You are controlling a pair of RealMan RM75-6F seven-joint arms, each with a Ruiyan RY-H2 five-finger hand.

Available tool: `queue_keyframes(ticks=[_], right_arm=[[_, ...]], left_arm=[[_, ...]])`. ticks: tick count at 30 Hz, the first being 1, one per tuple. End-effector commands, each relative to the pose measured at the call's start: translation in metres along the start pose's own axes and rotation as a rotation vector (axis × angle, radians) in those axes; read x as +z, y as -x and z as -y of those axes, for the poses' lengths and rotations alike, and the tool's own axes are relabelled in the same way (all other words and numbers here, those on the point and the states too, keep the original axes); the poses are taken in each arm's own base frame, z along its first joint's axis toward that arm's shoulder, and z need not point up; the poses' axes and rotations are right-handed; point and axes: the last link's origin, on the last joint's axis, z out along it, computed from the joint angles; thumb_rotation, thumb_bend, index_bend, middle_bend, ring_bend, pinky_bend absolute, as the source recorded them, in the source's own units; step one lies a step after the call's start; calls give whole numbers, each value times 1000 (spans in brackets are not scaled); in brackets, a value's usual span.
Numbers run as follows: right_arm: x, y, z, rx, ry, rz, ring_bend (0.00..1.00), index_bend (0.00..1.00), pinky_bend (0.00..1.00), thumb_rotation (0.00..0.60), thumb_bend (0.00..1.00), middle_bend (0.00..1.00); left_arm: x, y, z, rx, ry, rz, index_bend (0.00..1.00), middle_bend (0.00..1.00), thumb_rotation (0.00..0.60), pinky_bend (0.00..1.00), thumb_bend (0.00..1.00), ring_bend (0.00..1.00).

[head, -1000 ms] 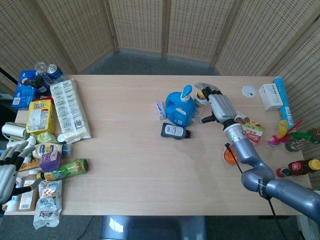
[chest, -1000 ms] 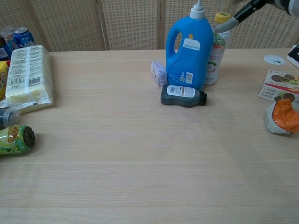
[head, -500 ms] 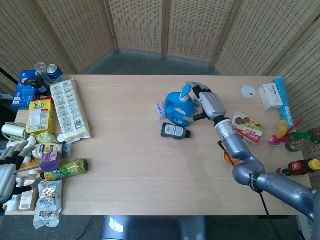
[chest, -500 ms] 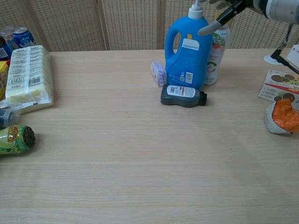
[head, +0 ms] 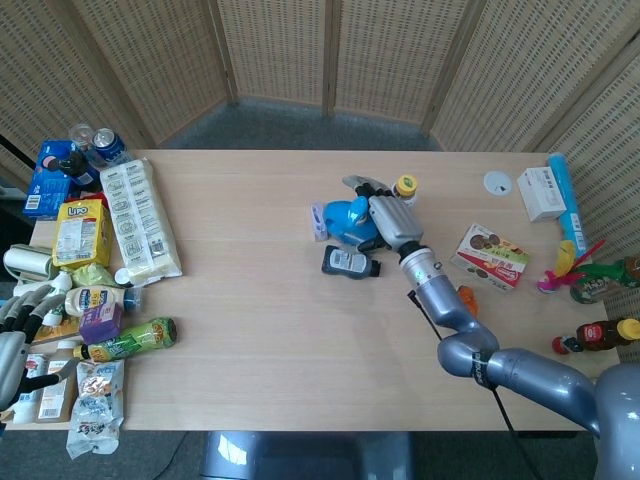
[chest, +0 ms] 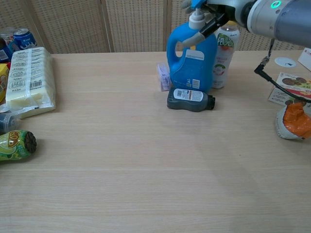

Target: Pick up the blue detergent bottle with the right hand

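The blue detergent bottle (chest: 190,65) with a white pump top stands mid-table, leaning left; its body (head: 345,217) is half covered in the head view. My right hand (head: 385,220) reaches over its top. In the chest view the right hand (chest: 214,12) comes in from the upper right, one finger (chest: 197,35) lying across the bottle's neck, another part above the pump. The fingers look spread, touching the bottle rather than wrapped tight. The bottle's base stays on the table. My left hand (head: 20,335) hangs open off the table's left edge.
A dark flat bottle (chest: 190,100) lies just in front of the detergent. A white drink bottle (chest: 226,53) stands to its right, a small box (chest: 163,76) to its left. An orange packet (chest: 295,119) and snack box (head: 490,255) lie right. Packs and bottles (head: 138,220) crowd the left.
My right hand has swept left from beside the drink bottle to over the detergent's pump. The detergent bottle has tipped and shifted slightly left. The left hand stays put.
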Motion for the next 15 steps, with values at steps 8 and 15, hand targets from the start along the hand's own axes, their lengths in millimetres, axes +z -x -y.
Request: queue_keyframes(ticks=[8, 15], right_arm=[[11, 18, 12, 0, 5, -65, 106, 88, 377, 552, 23, 270], [8, 23, 1, -7, 27, -83, 881, 624, 858, 600, 34, 1000]], left_arm=[[-8, -3, 10, -22, -23, -12, 156, 35, 600, 0, 254, 0], [-13, -6, 15, -24, -34, -27, 156, 34, 600, 0, 249, 0]])
